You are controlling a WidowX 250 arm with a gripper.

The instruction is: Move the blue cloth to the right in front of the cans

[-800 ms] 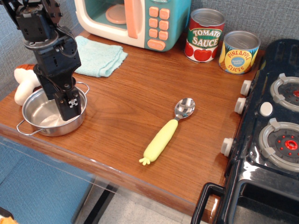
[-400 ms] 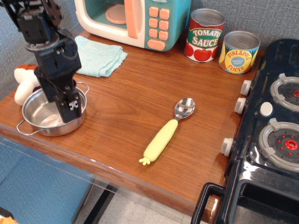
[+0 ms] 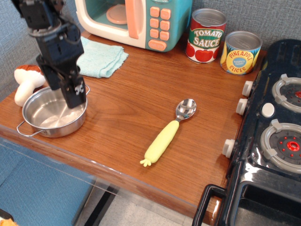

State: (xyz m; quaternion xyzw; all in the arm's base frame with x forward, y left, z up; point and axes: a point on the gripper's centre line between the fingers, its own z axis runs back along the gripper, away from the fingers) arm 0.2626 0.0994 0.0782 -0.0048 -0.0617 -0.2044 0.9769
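arm: matte black throughout | build: blocky stacked housings, upper block wider with ribbed, angular edges | lower section: narrower rectangular body tapering to the tool [image 3: 75, 96] | marking: small white patch with dark specks near the tool tip | finish: hard plastic, faint highlights on edges | cables: none clearly visible

The table [image 3: 131, 99] is smooth brown wood with a soft sheen; at left, the pot [image 3: 51, 115] is shiny metal and the blue cloth [image 3: 101, 59] nubby matt fabric. The spoon [image 3: 168, 133] pairs a glossy metal bowl with a matt yellow plastic handle
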